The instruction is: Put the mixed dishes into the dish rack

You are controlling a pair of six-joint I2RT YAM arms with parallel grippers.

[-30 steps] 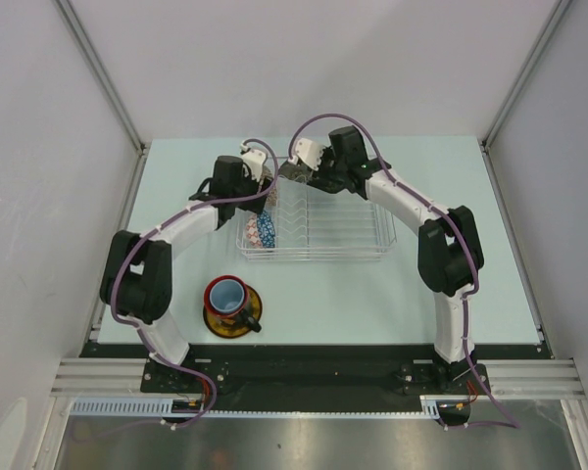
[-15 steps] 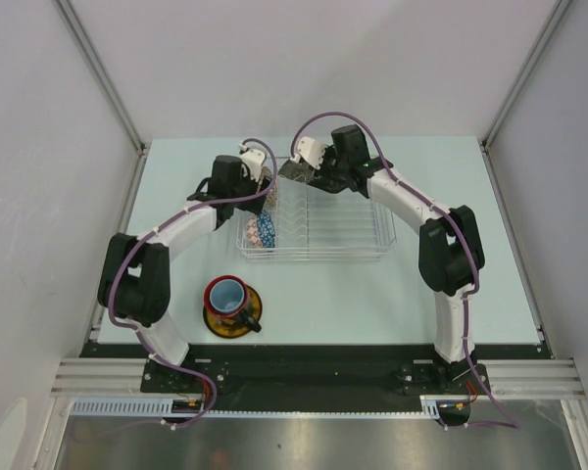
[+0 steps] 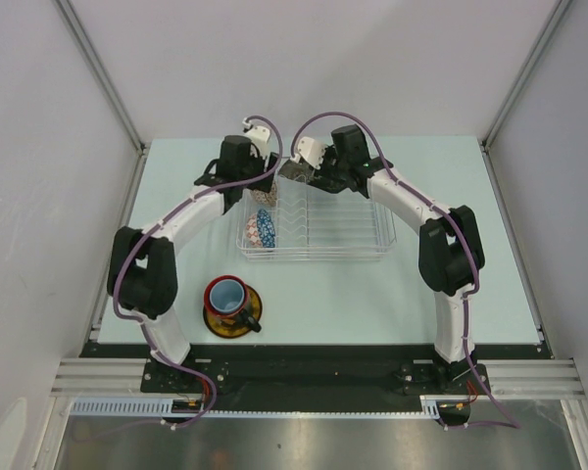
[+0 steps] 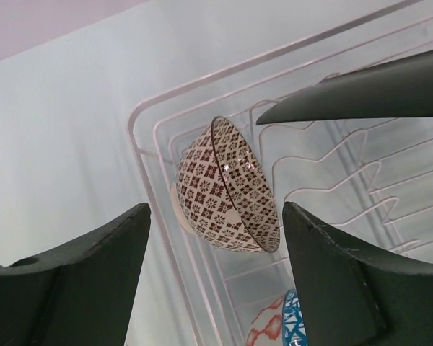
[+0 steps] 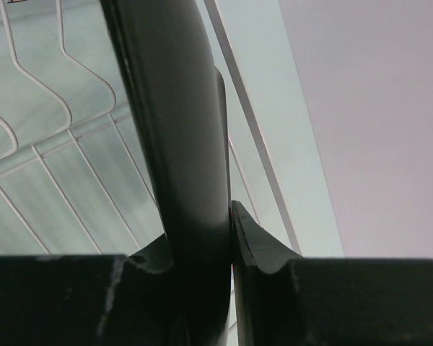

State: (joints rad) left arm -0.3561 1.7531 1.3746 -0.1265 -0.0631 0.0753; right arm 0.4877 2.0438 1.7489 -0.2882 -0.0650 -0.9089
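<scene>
The beige netted bowl [image 4: 227, 187] stands on edge at the back left corner of the white wire dish rack [image 3: 318, 253]. My left gripper [image 4: 216, 288] hovers open over that bowl, its fingers apart on either side and not touching it. A small blue bowl [image 3: 265, 228] stands in the rack's left end, also showing as the blue bowl [image 4: 292, 328] in the left wrist view. My right gripper [image 5: 227, 245] is shut on the rim of the black square plate [image 5: 173, 122], holding it over the rack's back edge. The red mug [image 3: 227, 294] sits on the yellow saucer [image 3: 250, 318] in front of the rack.
The rack's upright prongs [image 4: 332, 180] run to the right of the bowls. The black plate's edge [image 4: 361, 94] hangs just above and right of the beige bowl. Grey walls close in the table on three sides.
My left arm has swung toward the table's back and slightly right, ending above the rack's back left corner. The right arm and its plate have stayed still.
</scene>
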